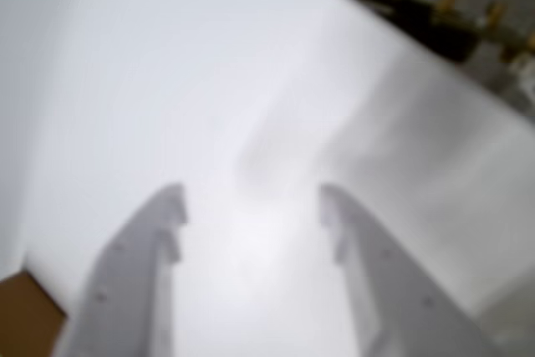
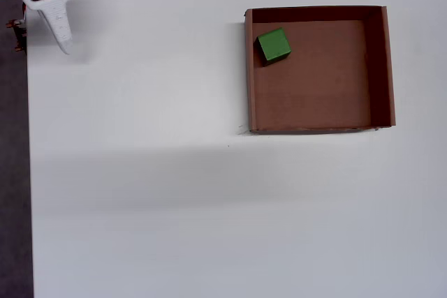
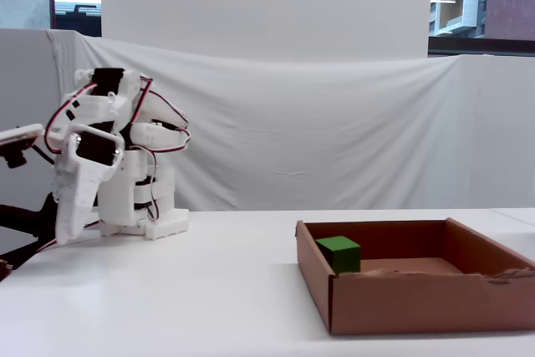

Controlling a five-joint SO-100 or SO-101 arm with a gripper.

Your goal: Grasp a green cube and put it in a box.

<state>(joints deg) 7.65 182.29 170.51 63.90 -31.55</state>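
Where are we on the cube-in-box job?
Looks done: the green cube sits on the floor of the box, near the upper-left corner in the overhead view. Nothing in hand: the gripper shows open, empty fingers and is folded back near its base. Nothing visibly left.

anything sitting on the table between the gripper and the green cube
Only bare white table and the box's near wall. In the overhead view the gripper hangs at upper left, and the green cube lies inside the box.
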